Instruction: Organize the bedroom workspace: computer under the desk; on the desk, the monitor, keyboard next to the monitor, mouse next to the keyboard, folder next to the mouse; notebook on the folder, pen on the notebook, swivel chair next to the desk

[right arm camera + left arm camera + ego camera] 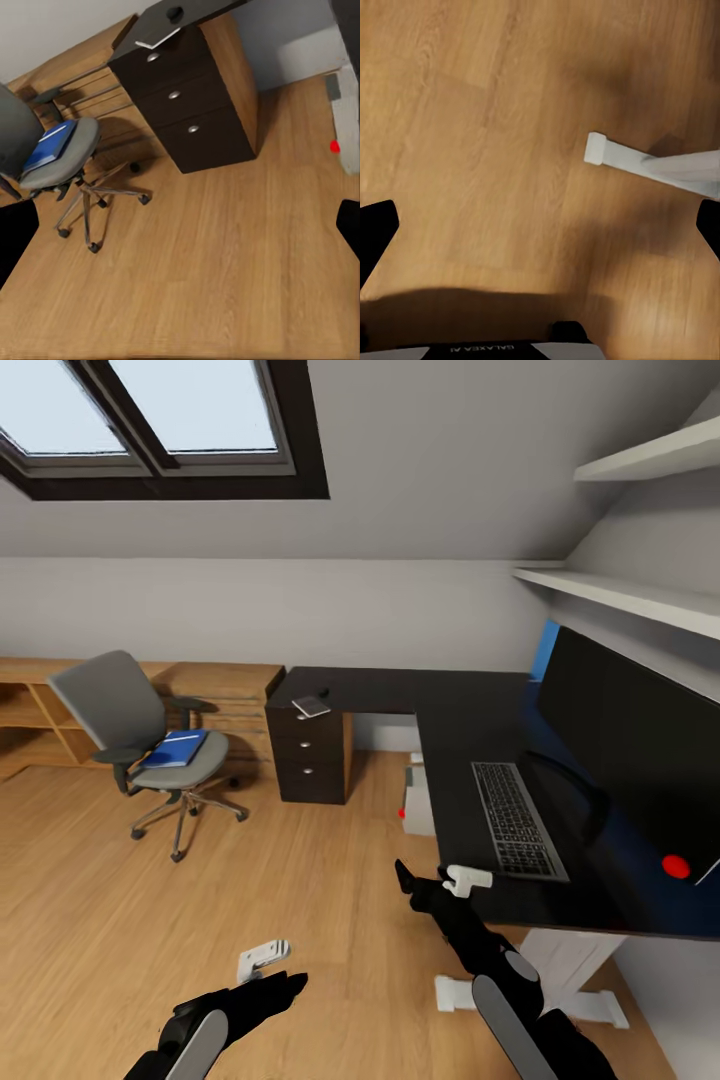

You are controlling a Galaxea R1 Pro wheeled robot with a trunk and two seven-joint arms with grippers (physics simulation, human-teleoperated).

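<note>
The desk (440,705) was the biggest thing there, its black L-shaped top running off beyond and to the right of the right gripper (405,880), which hung low over the plank floor (150,900) just short of the desk's near edge. On that top, to the right of the gripper, stood the wide black monitor (630,730), with the keyboard (517,818) lying flat in front of it, the nearest of the desk's things to that hand. Well ahead and to the left of both grippers sat the swivel chair (150,745), apart from the desk, with the blue folder (176,748) flat on its seat. The dark drawer unit (187,97) stood under the far wing of the desk, between chair and gripper line. The grey computer (418,800) rested on the floor under the desk, just beyond the right gripper. The notebook (311,706) lay on the far wing above the drawers, the tiny mouse (323,693) just beside it. Both hands looked spread wide and empty; the left gripper (285,982) hovered over bare floor near a white desk foot (649,161).
</note>
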